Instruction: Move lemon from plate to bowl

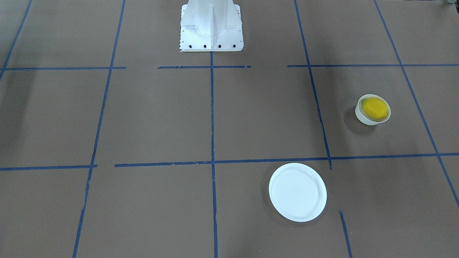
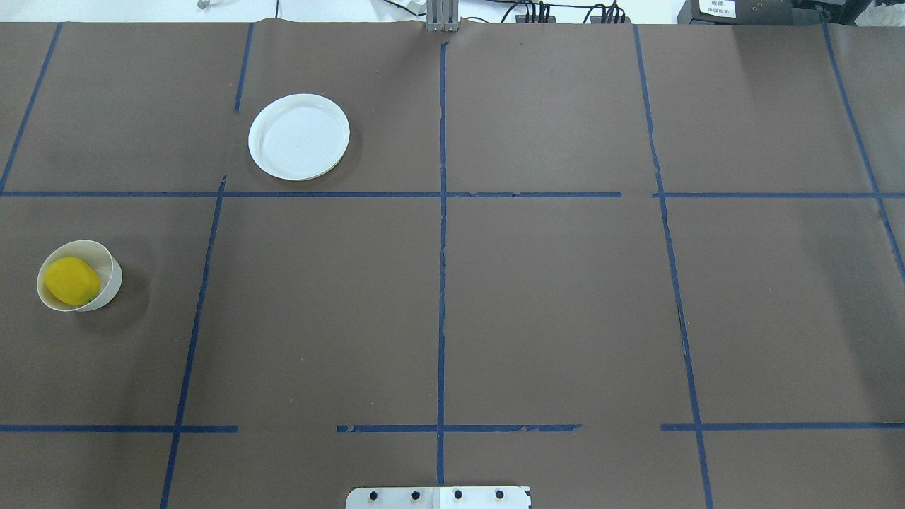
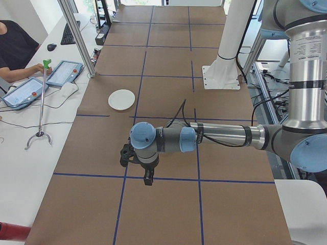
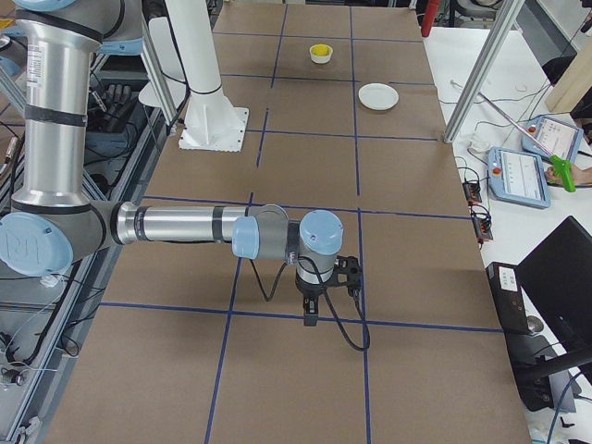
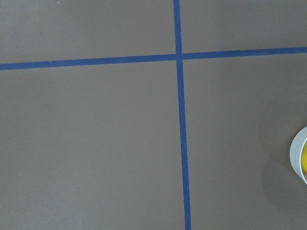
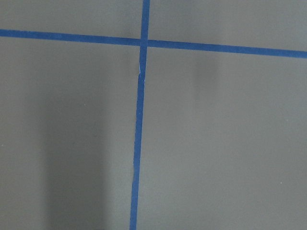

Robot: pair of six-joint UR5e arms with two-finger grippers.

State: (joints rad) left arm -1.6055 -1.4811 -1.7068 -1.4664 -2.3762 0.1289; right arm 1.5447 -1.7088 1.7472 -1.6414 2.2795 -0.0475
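Note:
The yellow lemon (image 1: 374, 108) lies inside the small off-white bowl (image 1: 361, 116), also in the overhead view, lemon (image 2: 71, 281) in bowl (image 2: 109, 283). The flat white plate (image 1: 297, 191) is empty and stands apart from the bowl, also in the overhead view (image 2: 299, 136). The bowl's rim (image 5: 298, 155) shows at the right edge of the left wrist view. My left gripper (image 3: 146, 176) shows only in the exterior left view, raised above the table; I cannot tell if it is open or shut. My right gripper (image 4: 311, 313) shows only in the exterior right view; I cannot tell its state.
The robot's white base (image 1: 211, 27) stands at the table's robot side. Blue tape lines (image 2: 442, 283) cross the brown table cover. Operators' tablets (image 3: 64, 73) and a grabber stick (image 3: 42, 102) lie on a side table. The right wrist view shows only table cover and tape.

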